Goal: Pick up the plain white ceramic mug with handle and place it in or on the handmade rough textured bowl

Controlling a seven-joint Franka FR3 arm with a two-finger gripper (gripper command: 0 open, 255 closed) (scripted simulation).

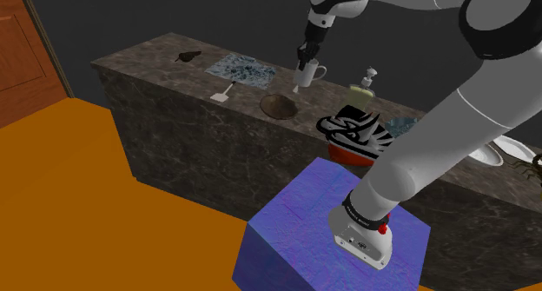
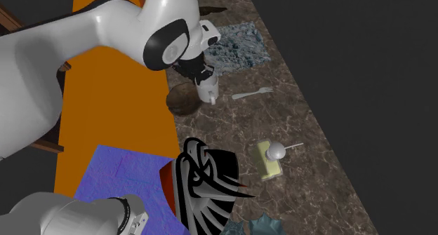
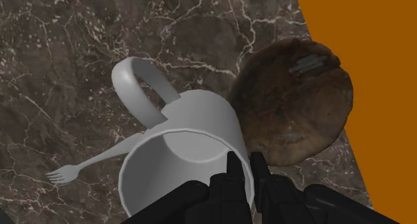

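The white mug [image 1: 307,73] with its handle is clasped at the rim by my black gripper [image 1: 305,58], one finger inside the cup and one outside. In the wrist view the mug [image 3: 200,116] tilts with its mouth towards the camera, and the gripper [image 3: 244,164] is shut on its wall. The rough brown bowl [image 1: 279,105] sits on the marble counter [image 1: 165,76] near its front edge, right beside the mug. From the second exterior view the mug [image 2: 208,88] stands next to the bowl [image 2: 184,99] under the gripper [image 2: 201,74]. The mug overlaps the bowl [image 3: 294,102] at its edge.
A white fork [image 1: 224,94] lies by the mug. A blue-grey mat [image 1: 241,69] and a dark leaf-shaped object [image 1: 187,56] lie further along. A soap dispenser [image 1: 366,84], a black-and-white striped thing on red [image 1: 352,133] and plates [image 1: 504,150] crowd the other way. The floor [image 1: 78,176] is orange.
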